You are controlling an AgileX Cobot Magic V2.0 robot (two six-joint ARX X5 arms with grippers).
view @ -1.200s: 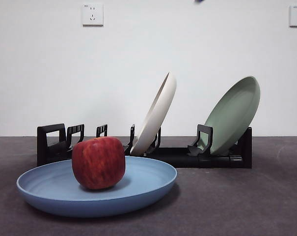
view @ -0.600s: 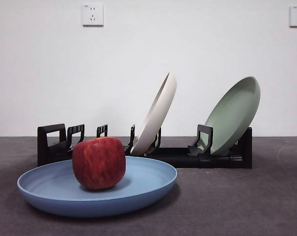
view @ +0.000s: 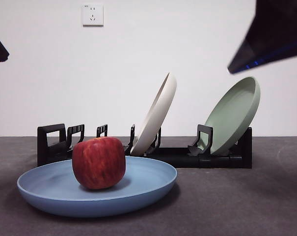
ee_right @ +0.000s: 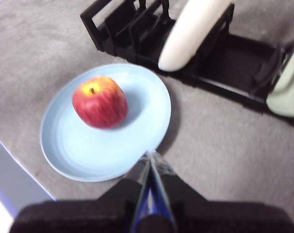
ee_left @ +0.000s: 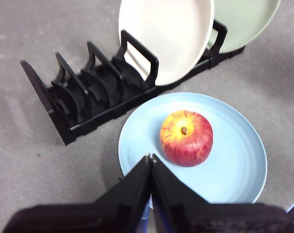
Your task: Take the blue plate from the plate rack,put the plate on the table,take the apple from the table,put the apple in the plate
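Round dark-red apple sits in the wide matte light-blue plate on the grey textured desk, just near of the black slotted plate rack; task looks done. Left claw and right claw both pinched closed, empty, hovering above. Apple's probably firm, smooth and roll-prone: grip across its widest part.

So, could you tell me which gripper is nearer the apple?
Left, narrowly. The left gripper hovers shut over the blue plate's rim beside the apple; the right gripper hangs shut high to the right of the plate, slightly farther.
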